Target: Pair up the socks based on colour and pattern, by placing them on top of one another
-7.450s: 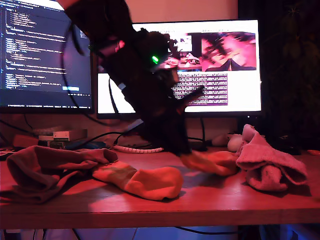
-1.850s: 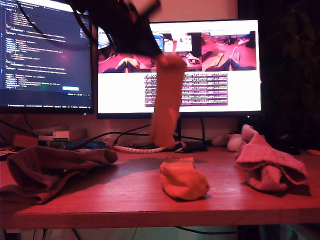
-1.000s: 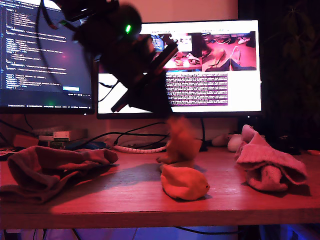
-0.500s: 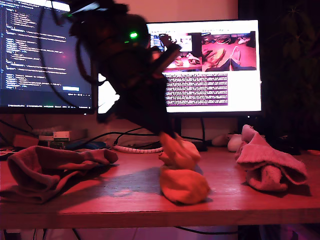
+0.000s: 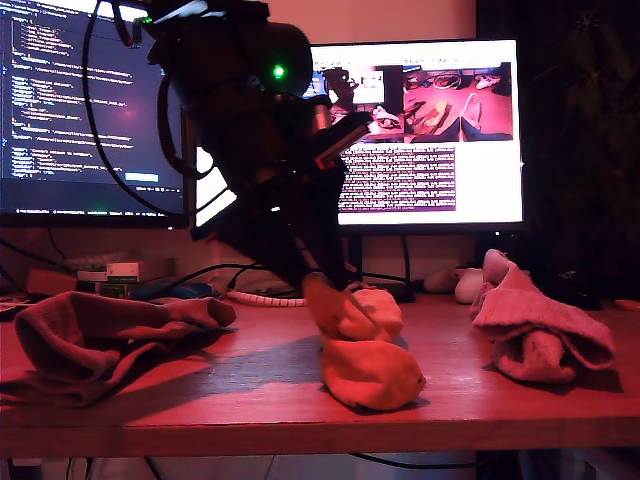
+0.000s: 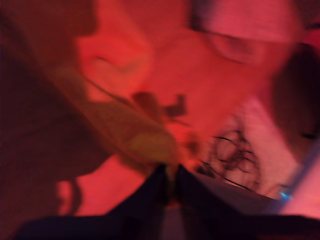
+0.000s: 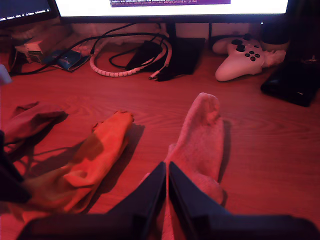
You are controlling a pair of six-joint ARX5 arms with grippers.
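In the exterior view my first gripper (image 5: 322,296) reaches down at the table's middle, shut on an orange sock (image 5: 368,312). That sock lies bunched on the second orange sock (image 5: 372,376). The blurred first wrist view shows my first gripper (image 6: 170,186) pinching the orange sock's olive band (image 6: 132,132). Dark maroon socks (image 5: 95,335) lie heaped at the exterior view's left and pale pink socks (image 5: 540,330) at its right. My second gripper (image 7: 167,176) is shut just over a pink sock (image 7: 202,132); contact cannot be told. An orange sock (image 7: 105,145) and a maroon sock (image 7: 30,120) lie to its left.
Two lit monitors (image 5: 430,130) stand behind the table. A white game controller (image 7: 240,55), a coiled cable (image 7: 120,70) and black boxes (image 7: 292,82) sit at the back of the wooden table (image 7: 260,150). The table's front edge (image 5: 200,425) is near the exterior camera.
My first gripper came down from in front of the monitor with the hanging orange sock. The sock now rests folded on the other orange sock. The maroon and pink piles stayed put.
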